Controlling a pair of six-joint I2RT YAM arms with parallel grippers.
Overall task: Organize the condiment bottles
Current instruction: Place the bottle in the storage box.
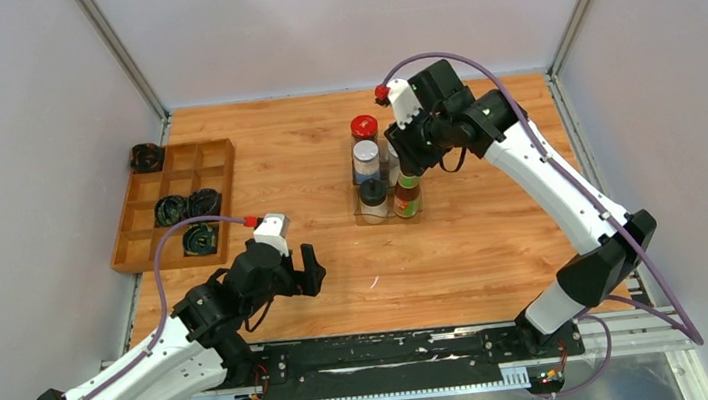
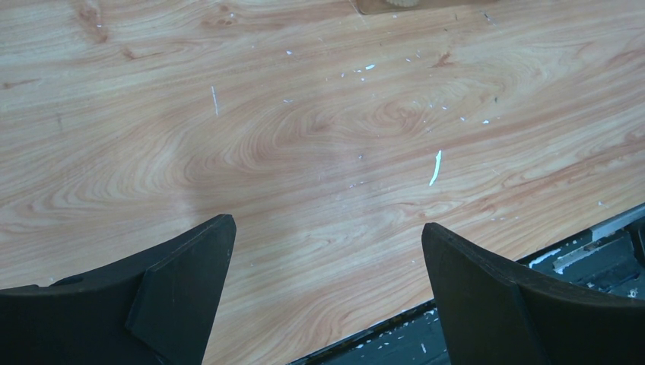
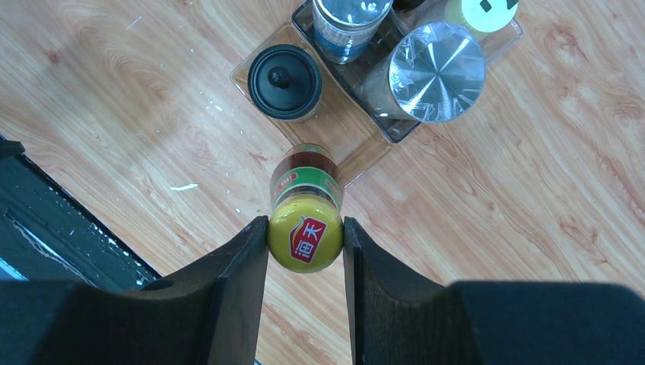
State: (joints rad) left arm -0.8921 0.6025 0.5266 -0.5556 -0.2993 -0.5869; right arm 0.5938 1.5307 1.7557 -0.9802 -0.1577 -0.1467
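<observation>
Treat small yellow-capped brown sauce bottle (image 3: 306,171), clamped at cap in right tool (image 3: 304,225), as rigid, slick, likely fragile. Left tool (image 2: 327,228): wide open, empty.

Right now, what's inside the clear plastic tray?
Black-capped jar, blue-labelled jar, silver-lidded jar, yellow-capped shaker, seemingly the red-lidded jar. The right gripper holds a brown sauce bottle over one corner, base hidden.

The yellow cap of the brown sauce bottle (image 3: 306,242) bears a red patch with white Chinese characters, apparently 海天, lying tilted. On the green band of its neck label sits a small red oval logo, too small to read. Nothing else is legible
</observation>
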